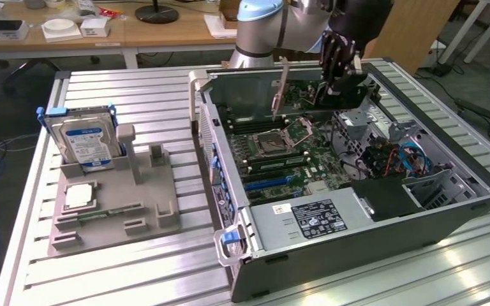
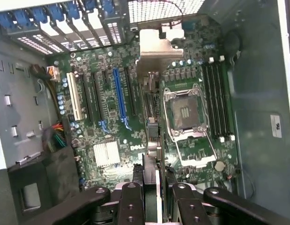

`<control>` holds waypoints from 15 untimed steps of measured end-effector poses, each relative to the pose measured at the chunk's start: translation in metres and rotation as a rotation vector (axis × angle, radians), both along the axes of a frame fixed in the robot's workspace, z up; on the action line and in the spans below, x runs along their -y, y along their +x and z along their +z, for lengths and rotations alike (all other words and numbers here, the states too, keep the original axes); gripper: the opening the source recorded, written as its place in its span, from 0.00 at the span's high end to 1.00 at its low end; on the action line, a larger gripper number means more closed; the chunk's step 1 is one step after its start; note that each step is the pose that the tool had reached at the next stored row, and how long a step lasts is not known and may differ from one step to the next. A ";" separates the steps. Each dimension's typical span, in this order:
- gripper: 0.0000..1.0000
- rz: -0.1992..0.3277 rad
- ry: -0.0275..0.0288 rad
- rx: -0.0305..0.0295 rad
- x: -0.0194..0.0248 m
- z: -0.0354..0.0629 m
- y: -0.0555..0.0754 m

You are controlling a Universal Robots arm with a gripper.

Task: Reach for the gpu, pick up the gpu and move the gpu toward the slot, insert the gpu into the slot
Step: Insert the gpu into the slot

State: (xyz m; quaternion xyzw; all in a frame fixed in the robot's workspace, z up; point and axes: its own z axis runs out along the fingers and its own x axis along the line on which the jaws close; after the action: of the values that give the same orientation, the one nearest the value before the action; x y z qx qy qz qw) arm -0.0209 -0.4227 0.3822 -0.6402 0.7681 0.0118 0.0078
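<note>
My gripper (image 1: 337,89) hangs over the far part of the open computer case (image 1: 449,217), shut on the gpu (image 1: 284,83). The card stands on edge, up above the motherboard (image 1: 292,159). In the wrist view the gpu (image 2: 153,140) appears edge-on between my fingers (image 2: 130,201), its silver end bracket (image 2: 156,47) pointing toward the case's rear grille. The gripper (image 2: 156,192) clamps the card's upper edge. Below lie the expansion slots, a long blue slot (image 2: 119,93) among black ones; the card hovers between them and the CPU socket (image 2: 187,112), apart from the board.
A grey fixture (image 1: 113,197) on the exterior view's left holds a silver hard drive (image 1: 87,143) with a blue label, a processor chip (image 1: 81,196) and a memory stick. Inside the case are a power supply (image 1: 309,220), drive bays and cables (image 1: 398,159). Blue card clips (image 2: 55,14) line the rear wall.
</note>
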 end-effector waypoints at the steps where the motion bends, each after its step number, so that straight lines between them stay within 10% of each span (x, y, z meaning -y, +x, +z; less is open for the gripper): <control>1: 0.72 0.002 0.0000 0.0019 0.0000 -0.0009 0.000; 6: 0.72 0.023 -0.0002 0.0160 0.0002 -0.0042 -0.002; 10: 0.72 0.026 -0.0002 0.0464 0.0002 -0.0068 -0.007; 15: 0.72 0.043 0.0000 0.0471 0.0002 -0.0154 -0.012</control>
State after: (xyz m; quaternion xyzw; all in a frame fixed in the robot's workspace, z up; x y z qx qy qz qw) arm -0.0326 -0.4229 0.3668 -0.6568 0.7536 -0.0031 0.0256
